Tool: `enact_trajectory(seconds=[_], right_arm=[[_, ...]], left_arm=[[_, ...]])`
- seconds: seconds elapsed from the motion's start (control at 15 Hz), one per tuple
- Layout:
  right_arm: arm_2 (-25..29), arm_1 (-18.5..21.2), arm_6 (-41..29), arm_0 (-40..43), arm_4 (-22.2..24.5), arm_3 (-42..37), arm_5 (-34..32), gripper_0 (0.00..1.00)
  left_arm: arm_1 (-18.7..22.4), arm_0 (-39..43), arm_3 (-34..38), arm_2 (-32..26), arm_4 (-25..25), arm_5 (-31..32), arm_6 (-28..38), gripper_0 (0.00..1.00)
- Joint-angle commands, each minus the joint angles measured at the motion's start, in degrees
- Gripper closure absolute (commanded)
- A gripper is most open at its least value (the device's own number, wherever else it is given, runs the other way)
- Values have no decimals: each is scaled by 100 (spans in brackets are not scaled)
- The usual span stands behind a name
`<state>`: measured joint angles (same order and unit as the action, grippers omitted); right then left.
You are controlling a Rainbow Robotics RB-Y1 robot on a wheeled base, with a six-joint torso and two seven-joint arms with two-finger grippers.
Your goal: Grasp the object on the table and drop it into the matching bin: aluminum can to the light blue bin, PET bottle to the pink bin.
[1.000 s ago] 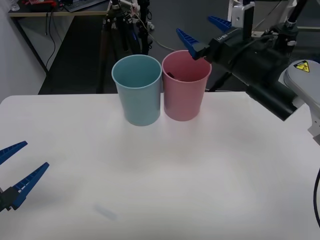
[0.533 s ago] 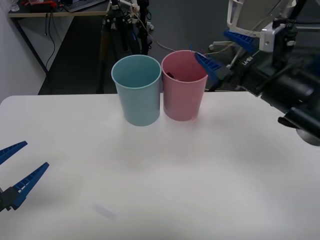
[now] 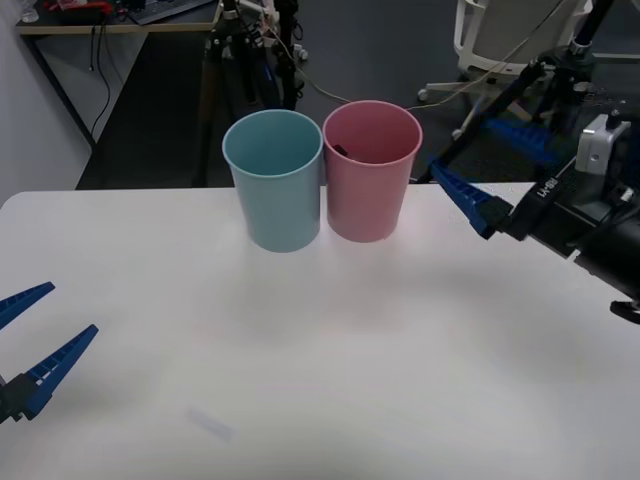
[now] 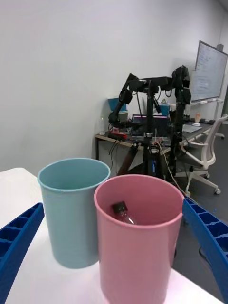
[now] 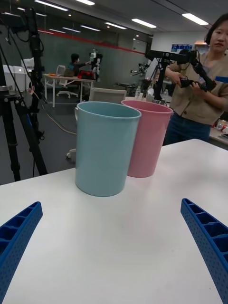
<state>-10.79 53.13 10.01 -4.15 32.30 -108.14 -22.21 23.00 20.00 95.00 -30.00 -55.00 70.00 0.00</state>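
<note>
Right gripper (image 3: pixel 500 170) spread wide, empty, just right of pink bin (image 3: pixel 369 170). PET bottle (image 4: pixel 123 212) inside that bin, facing the fingers. Left gripper (image 3: pixel 30 335) released, parked above the table, well apart.

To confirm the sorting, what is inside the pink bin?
The PET bottle lies inside the pink bin: its dark cap and clear neck show. Its lower body is hidden by the wall.

table (image 3: pixel 330 350): white | on it: light blue bin (image 3: pixel 274 180) touching pink bin (image 3: pixel 371 171), far edge
</note>
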Motion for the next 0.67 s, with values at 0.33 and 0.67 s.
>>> enact_trajectory(seconds=[0.33,0.67], right_arm=[[1175,-1121,-17,1443,1050,-14,-1233,0],[1738,-1666,27,2173,1358,-14,-1910,0]], left_arm=[[0,0,0,0,0,0,0,0],[0,0,0,0,0,0,0,0]])
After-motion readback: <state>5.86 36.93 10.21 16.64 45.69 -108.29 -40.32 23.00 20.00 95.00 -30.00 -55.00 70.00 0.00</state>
